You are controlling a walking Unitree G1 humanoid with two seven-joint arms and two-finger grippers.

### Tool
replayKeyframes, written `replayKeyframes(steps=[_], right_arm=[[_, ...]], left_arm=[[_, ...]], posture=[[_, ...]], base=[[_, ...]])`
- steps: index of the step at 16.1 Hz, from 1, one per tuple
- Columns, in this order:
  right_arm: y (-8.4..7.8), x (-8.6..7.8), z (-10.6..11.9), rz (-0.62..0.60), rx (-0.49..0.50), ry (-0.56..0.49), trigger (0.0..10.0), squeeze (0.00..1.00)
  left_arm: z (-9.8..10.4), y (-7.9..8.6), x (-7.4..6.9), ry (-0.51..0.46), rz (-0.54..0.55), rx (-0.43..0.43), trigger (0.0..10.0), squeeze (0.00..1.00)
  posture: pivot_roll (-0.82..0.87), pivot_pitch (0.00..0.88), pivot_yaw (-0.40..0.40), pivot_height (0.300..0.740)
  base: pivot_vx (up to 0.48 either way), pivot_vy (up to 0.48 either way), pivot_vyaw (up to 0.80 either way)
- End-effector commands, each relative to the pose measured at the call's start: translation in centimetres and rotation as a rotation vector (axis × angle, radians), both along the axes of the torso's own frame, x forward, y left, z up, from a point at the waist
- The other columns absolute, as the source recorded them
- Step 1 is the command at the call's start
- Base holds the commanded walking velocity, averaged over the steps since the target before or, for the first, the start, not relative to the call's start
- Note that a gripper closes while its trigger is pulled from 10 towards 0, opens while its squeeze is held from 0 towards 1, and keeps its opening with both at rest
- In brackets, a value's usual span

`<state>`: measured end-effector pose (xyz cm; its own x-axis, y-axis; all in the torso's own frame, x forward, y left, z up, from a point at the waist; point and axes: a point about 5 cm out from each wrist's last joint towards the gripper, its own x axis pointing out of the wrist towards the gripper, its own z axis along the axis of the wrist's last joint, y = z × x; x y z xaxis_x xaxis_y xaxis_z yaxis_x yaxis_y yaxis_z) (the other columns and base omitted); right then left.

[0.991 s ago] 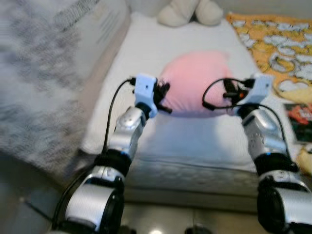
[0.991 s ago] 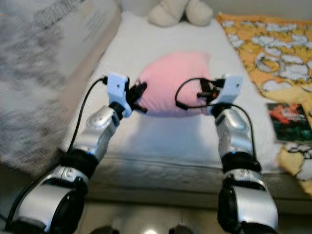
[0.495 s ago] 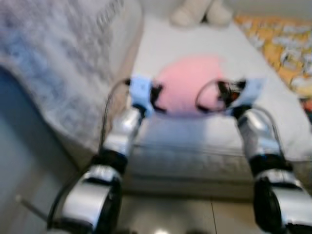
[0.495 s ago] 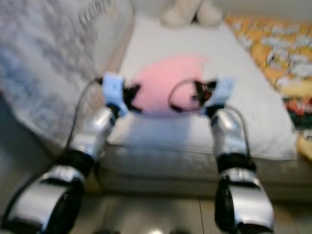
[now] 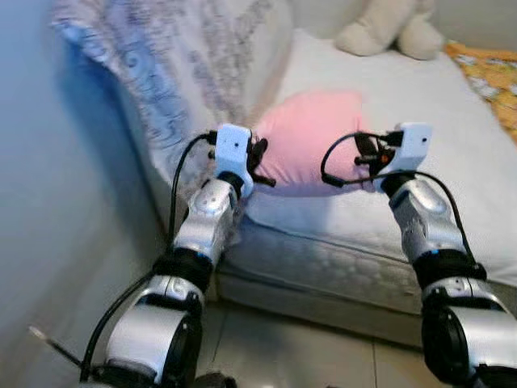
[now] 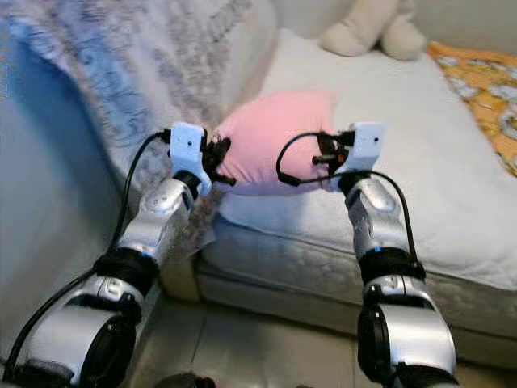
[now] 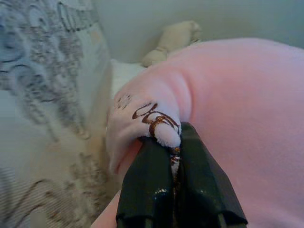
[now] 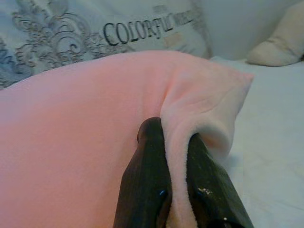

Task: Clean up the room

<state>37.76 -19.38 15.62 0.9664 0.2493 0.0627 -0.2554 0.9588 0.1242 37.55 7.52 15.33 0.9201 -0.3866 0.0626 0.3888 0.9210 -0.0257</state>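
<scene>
Between the left tool (image 7: 173, 159) and right tool (image 8: 178, 152) hangs the pink pillow (image 5: 311, 137), each pinching a corner, probably so it lifts level off the bed (image 5: 452, 129).

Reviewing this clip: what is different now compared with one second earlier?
Mostly the camera swung left, bringing the patterned bedding and wall into view. Both claws, left and right, stay clamped on opposite ends of the pink pillow. The cream plush toy remains on the mattress.

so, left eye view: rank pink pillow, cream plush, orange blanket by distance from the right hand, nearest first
1. pink pillow: pinched in the right hand, on its left.
2. cream plush: at the mattress's far end, ahead.
3. orange blanket: far right edge; too close to call with the plush.
</scene>
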Motion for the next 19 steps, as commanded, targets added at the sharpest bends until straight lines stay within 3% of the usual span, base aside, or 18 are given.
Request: replayKeyframes(steps=[1,6,8,19], right_arm=[[-0.67,0.22,1.04,-0.025,-0.016,-0.040,10.0,0.00],[-0.87,0.28,0.82,-0.056,-0.024,-0.035,10.0,0.00],[-0.91,0.33,0.86,-0.058,-0.026,-0.032,10.0,0.00],[-0.44,0.42,0.73,-0.031,-0.034,-0.022,10.0,0.00]], left_arm=[[0.62,-0.04,0.08,-0.032,-0.003,0.018,10.0,0.00],[0.61,-0.09,-0.04,-0.041,-0.007,0.037,10.0,0.00],[0.93,-0.24,-0.03,-0.045,-0.020,-0.007,10.0,0.00],[0.90,0.34,0.38,-0.016,0.068,-0.021,10.0,0.00]], posture=[[-0.08,0.000,0.001,0.740],[-0.07,0.000,0.007,0.740],[-0.08,0.000,0.008,0.740],[-0.08,0.000,-0.004,0.740]], base=[[0.480,0.000,0.00],[0.480,0.000,0.00],[0.467,0.000,0.00],[0.442,0.000,0.00]])
